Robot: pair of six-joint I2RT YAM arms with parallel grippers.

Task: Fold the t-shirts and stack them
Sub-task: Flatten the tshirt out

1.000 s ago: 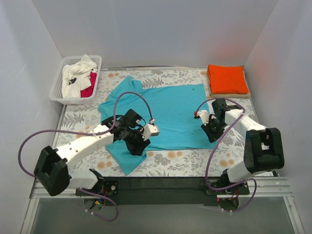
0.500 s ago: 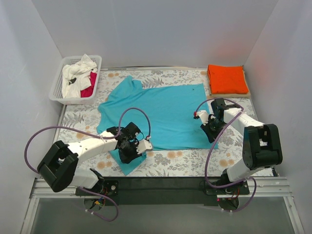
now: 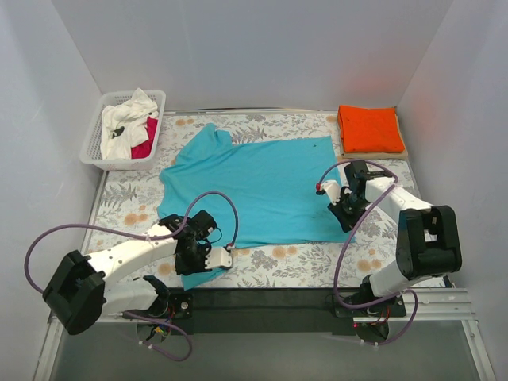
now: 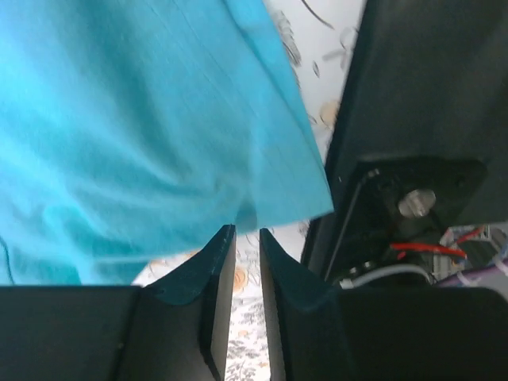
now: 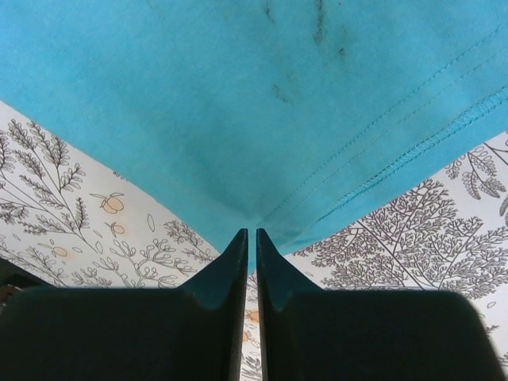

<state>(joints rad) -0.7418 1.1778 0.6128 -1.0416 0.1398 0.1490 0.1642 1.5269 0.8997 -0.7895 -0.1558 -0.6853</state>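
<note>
Cloth laid out: the teal t-shirt point(image 3: 262, 186) lies flat on the flowered table point(image 3: 127, 194), with an arm at each side.
The right gripper point(image 5: 248, 232) is slightly open over its near-right corner. The left gripper point(image 4: 246, 232) sits nearly closed at the near-left sleeve edge, and whether it grips cannot be told. A folded orange t-shirt point(image 3: 369, 128) lies at the far right.

teal t-shirt point(image 3: 262, 186) lies spread flat mid-worktop point(image 3: 294, 266), 1 sleeve reaching the near left edge. orange t-shirt point(image 3: 369, 128) sits folded at the far right corner. white t-shirt point(image 3: 127, 119) and red-pink t-shirt point(image 3: 146, 136) lie crumpled in the basket point(image 3: 91, 139).
</note>
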